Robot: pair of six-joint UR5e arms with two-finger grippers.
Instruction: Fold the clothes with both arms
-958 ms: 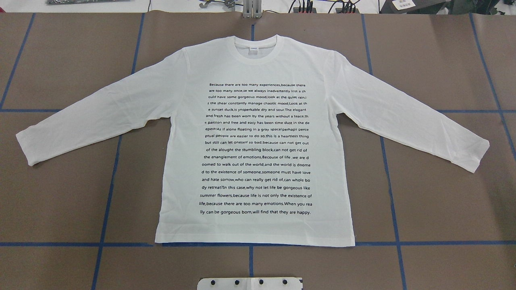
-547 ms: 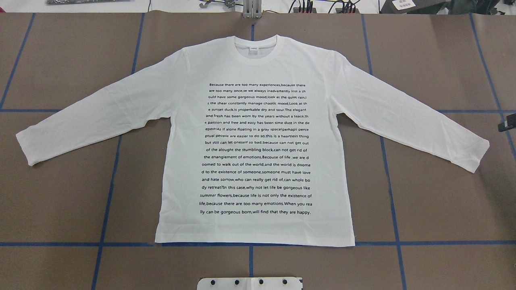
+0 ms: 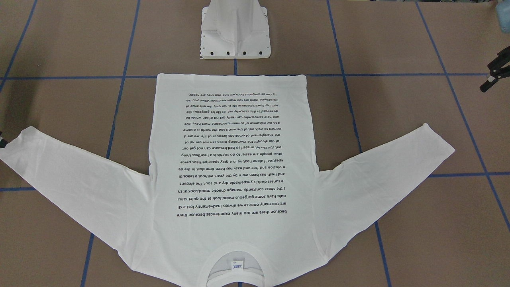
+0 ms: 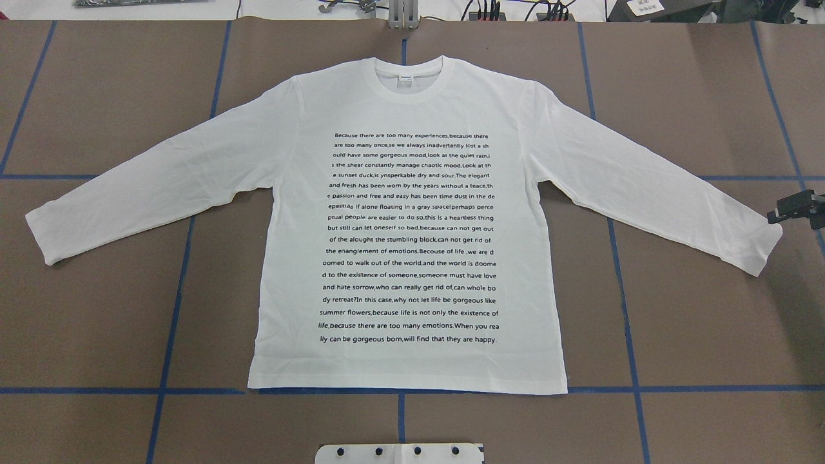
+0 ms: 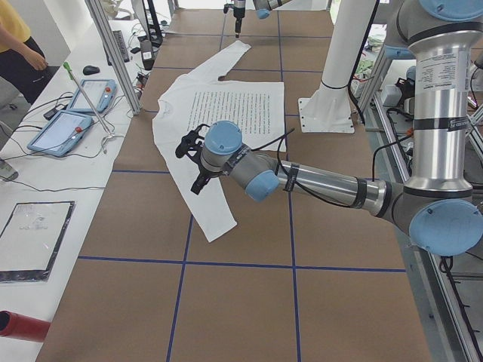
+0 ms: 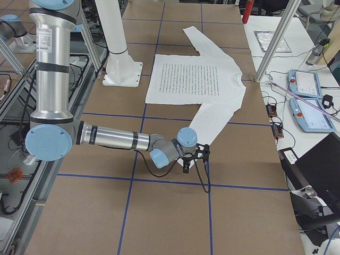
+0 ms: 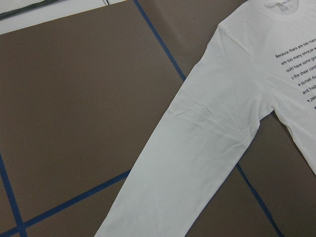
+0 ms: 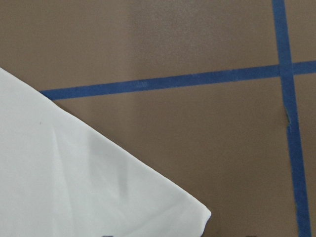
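The white long-sleeved shirt [image 4: 407,225] lies flat on the brown table, text side up, collar [image 4: 407,80] far from the robot and both sleeves spread out. My right gripper [image 4: 783,212] hovers at the right sleeve's cuff [image 4: 760,248], low over the table and open, holding nothing; the exterior right view shows the right gripper [image 6: 195,159] just off the cuff. My left gripper [image 3: 492,75] is open and empty, high above the table near the left cuff [image 3: 438,145]. The left wrist view looks down on the left sleeve [image 7: 197,158].
The white pedestal base [image 3: 235,36] stands just behind the shirt's hem. Blue tape lines [image 4: 174,290] cross the table. A side bench with teach pendants [image 5: 68,124] and a person [image 5: 19,45] lies beyond the collar edge, past metal posts [image 5: 113,60].
My right gripper has come in from the right edge of the overhead view and moved leftward to the right cuff. The shirt has not moved.
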